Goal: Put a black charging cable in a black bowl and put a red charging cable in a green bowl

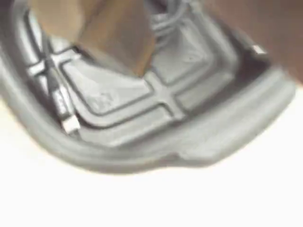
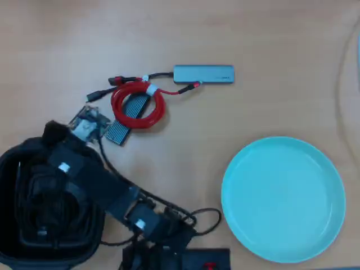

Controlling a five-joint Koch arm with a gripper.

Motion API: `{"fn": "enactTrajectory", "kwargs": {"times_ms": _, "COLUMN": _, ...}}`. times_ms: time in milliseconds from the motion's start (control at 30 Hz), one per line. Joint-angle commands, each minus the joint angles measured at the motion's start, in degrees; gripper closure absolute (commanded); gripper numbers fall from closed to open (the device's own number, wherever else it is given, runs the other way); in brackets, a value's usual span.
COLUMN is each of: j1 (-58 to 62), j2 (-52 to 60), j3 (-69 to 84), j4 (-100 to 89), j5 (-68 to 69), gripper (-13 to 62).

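Observation:
In the wrist view the black bowl (image 1: 199,146) looks washed-out grey and shows its raised square ridges. The black charging cable (image 1: 56,92) lies inside along the left wall, its silvery plug at the lower left, with more strands at the top. My gripper (image 1: 130,56) is a blurred brown shape hanging well above the bowl's bottom; its jaws cannot be separated. From overhead, the arm (image 2: 95,183) reaches over the black bowl (image 2: 84,247) at the lower left. The red charging cable (image 2: 138,107) lies coiled on the table. The green bowl (image 2: 283,199) stands empty at the lower right.
A grey hub (image 2: 203,73) lies beside the red coil, which rests on a ribbed blue block (image 2: 121,126). A small circuit board (image 2: 87,124) sits by the bowl's top corner. The arm's wires (image 2: 197,216) trail near the base.

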Motion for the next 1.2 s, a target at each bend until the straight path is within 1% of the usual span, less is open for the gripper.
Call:
{"fn": "enactTrajectory", "kwargs": {"times_ms": 0, "j1": 3.5, "j2": 7.3, "j3": -2.1, "j4": 3.0, "j5": 0.5, "gripper": -2.6}}
{"fn": "enactTrajectory", "kwargs": {"times_ms": 300, "j1": 18.7, "j2": 6.9, "j3": 2.8, "j4": 5.2, "j5": 1.0, "gripper": -2.6}}
{"fn": "enactTrajectory", "kwargs": {"times_ms": 500, "j1": 22.9, "j2": -4.0, "j3": 4.0, "j4": 4.5, "j5": 0.8, "gripper": -2.6}}
{"fn": "enactTrajectory", "kwargs": {"times_ms": 667, "j1": 23.4, "j2": -10.6, "j3": 3.6, "j4": 2.3, "j5": 1.2, "gripper": -2.6}}
{"fn": "enactTrajectory", "kwargs": {"times_ms": 867, "j1": 23.8, "j2": -12.8, "j3": 3.7, "j4": 1.3, "j5": 1.5, "gripper": -2.6}}
{"fn": "enactTrajectory", "kwargs": {"times_ms": 1167, "j1": 26.7, "j2": -19.2, "j3": 4.2, "j4": 1.4, "j5": 10.6, "gripper": -2.6}}
